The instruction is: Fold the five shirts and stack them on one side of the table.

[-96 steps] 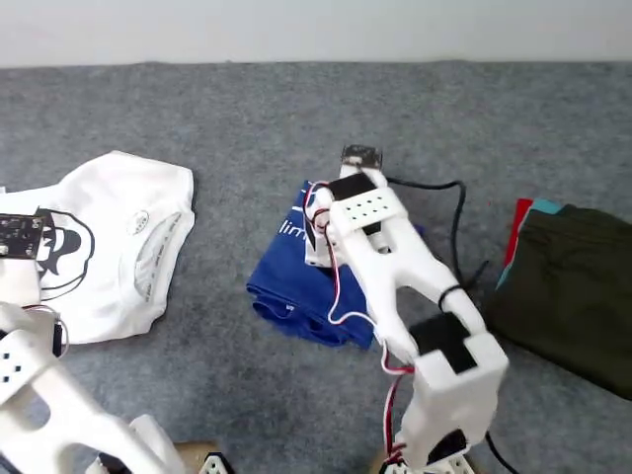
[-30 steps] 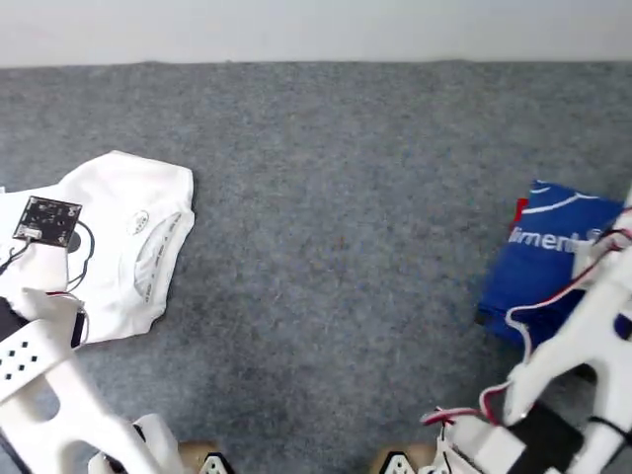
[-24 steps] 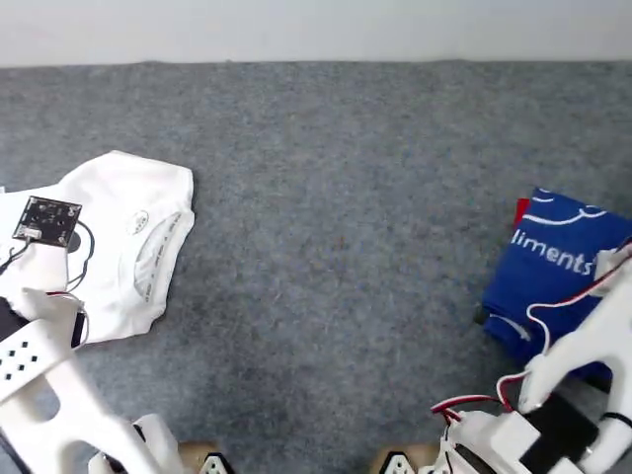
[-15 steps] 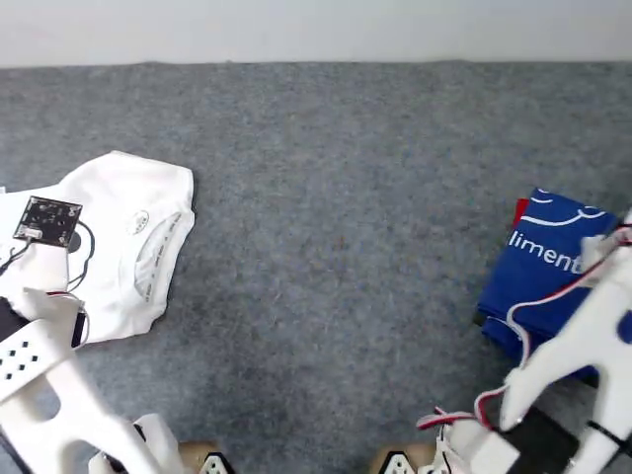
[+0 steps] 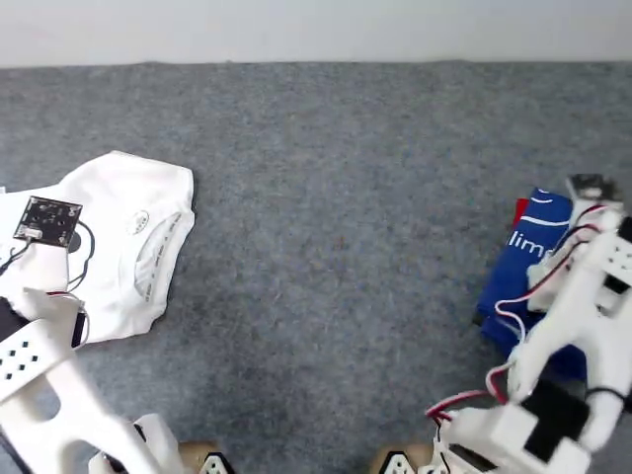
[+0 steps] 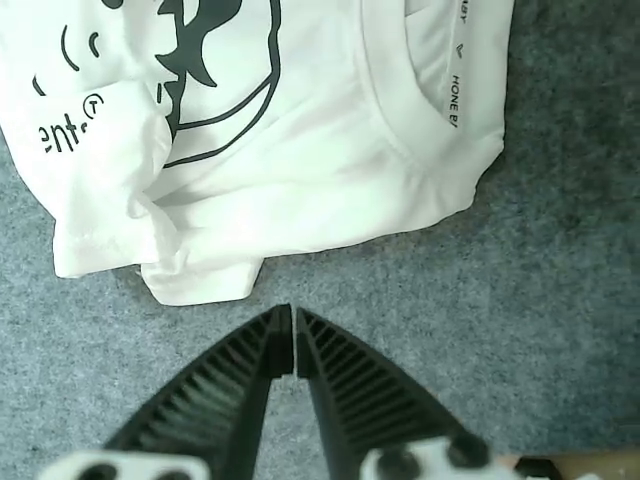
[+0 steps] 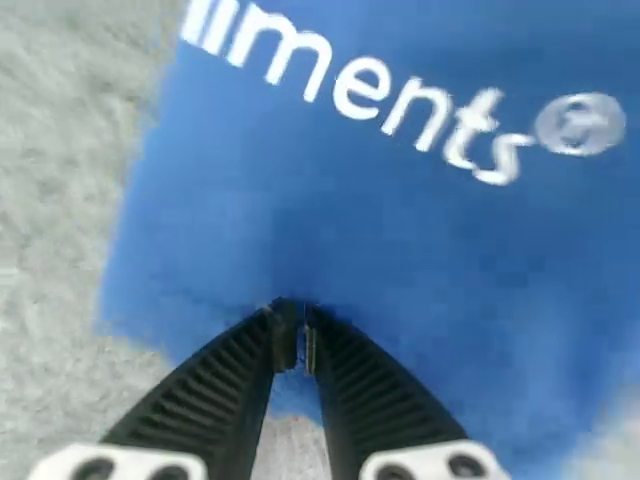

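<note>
A folded blue shirt point(image 5: 518, 272) with white lettering lies at the right side of the grey table; a red edge point(image 5: 519, 210) of another garment peeks out beneath it. My right arm point(image 5: 578, 296) stretches over the blue shirt. My right gripper point(image 7: 290, 338) is shut, its tips resting on the blue shirt point(image 7: 400, 200) near its edge. A white shirt point(image 5: 118, 237) with a black print lies spread at the left. My left gripper point(image 6: 293, 342) is shut and hovers over bare carpet just off the white shirt's point(image 6: 300, 150) hem.
Grey carpet point(image 5: 346, 197) covers the table from the white shirt to the blue one. A pale wall point(image 5: 316, 30) runs along the far edge. My left arm point(image 5: 39, 365) stands at the front left corner.
The right arm carried the blue shirt from the table's middle to the right side. In the last half second it swung farther over the shirt. The left arm kept still.
</note>
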Robot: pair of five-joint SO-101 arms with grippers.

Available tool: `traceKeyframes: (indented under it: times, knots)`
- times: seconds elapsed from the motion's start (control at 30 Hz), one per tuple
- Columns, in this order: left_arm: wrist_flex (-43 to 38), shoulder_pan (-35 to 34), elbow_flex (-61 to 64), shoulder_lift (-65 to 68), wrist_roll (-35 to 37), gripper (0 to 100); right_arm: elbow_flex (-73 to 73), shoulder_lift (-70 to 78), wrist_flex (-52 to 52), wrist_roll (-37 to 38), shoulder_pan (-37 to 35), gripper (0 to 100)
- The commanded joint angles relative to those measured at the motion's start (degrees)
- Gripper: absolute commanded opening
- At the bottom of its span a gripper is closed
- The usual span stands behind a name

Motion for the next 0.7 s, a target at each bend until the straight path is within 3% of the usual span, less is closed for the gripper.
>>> traceKeyframes:
  times: [0.0, 0.3, 0.47, 0.67]
  knots:
    - [-0.7, 0.3, -2.8, -1.1, 0.1, 1, 0.4, 4.9, -6.4, 0.5, 0.6, 1.7]
    - [-0.7, 0.3, -2.9, -1.1, 0.0, 1, -22.1, 3.6, 3.3, 0.5, 2.7, 0.9]
    - [-0.4, 0.3, -3.6, -1.1, 0.0, 1, -26.3, 6.0, -4.2, 0.5, 8.2, 0.9]
    - [-0.3, 0.4, -5.2, -1.1, 0.0, 1, -26.8, 19.4, -14.1, 0.6, 12.2, 0.9]
